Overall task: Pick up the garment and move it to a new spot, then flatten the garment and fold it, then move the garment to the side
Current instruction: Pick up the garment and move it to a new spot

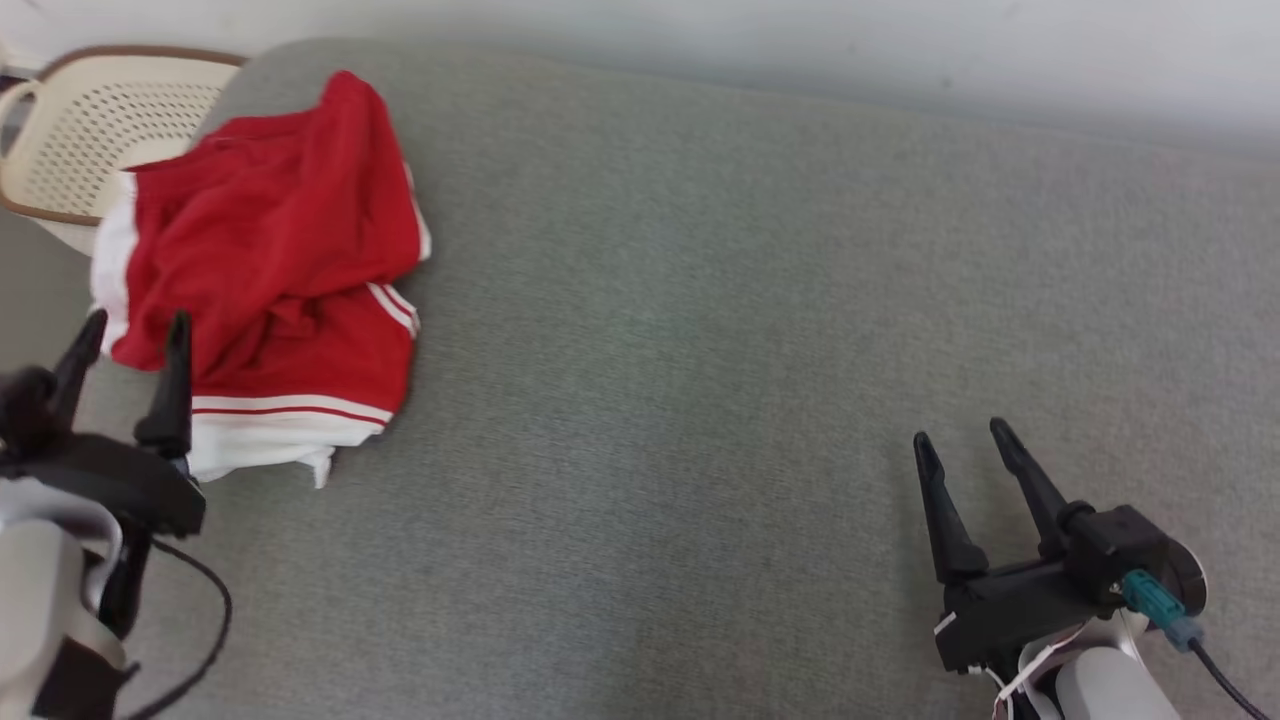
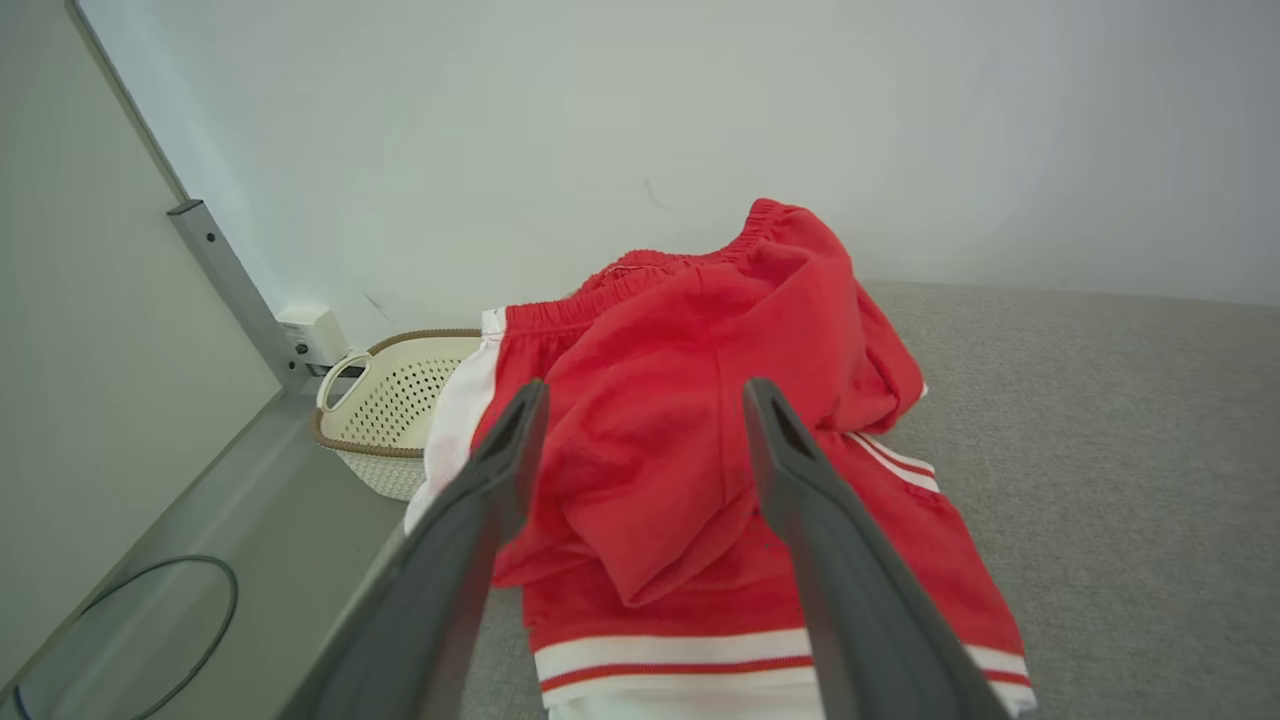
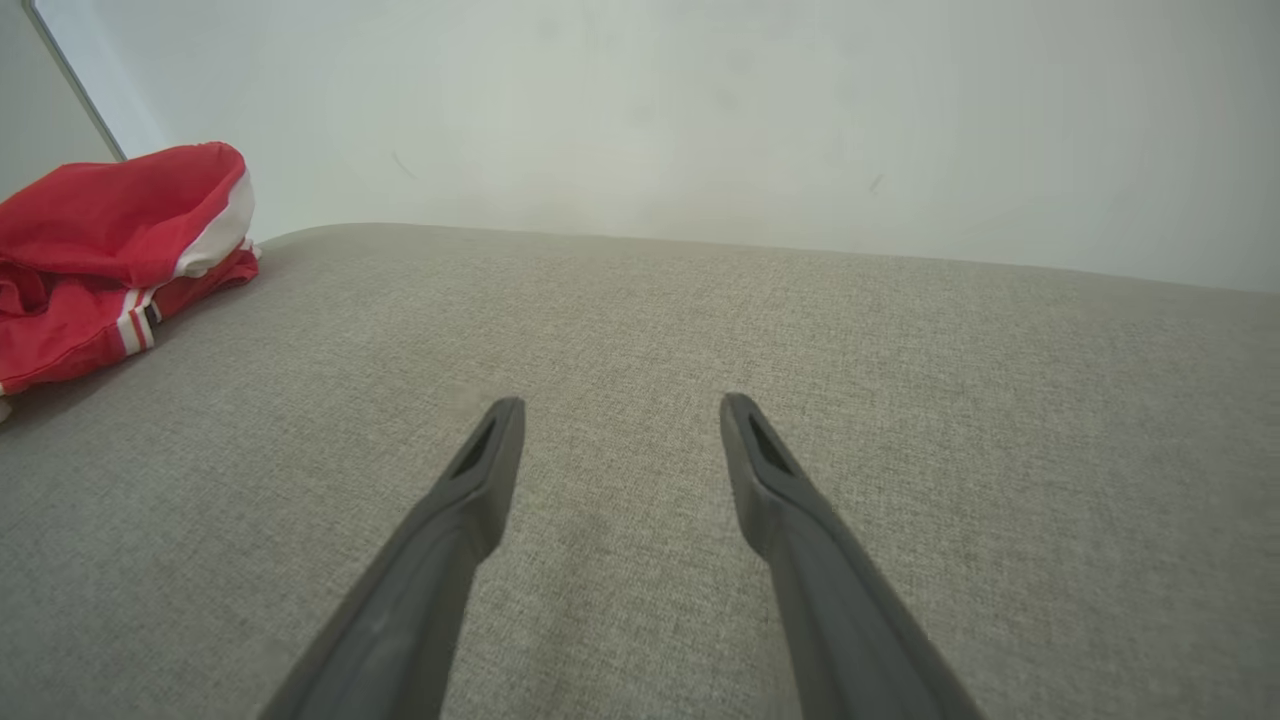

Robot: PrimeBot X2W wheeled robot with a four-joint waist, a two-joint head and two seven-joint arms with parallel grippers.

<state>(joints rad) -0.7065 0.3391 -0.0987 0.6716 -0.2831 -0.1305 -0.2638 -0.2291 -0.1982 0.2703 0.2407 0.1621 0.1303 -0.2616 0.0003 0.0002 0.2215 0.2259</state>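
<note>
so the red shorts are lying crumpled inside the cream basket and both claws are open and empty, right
Not inside it: the red shorts lie crumpled on the grey surface beside the cream basket, as the left wrist view shows. The left claw and right claw are open and empty.

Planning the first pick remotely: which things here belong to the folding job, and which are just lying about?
Job: red garment, crumpled on the grey surface; left gripper, open, close to it; right gripper, open, far from it.
Lying about: cream basket behind the garment; small white box near the basket.
</note>
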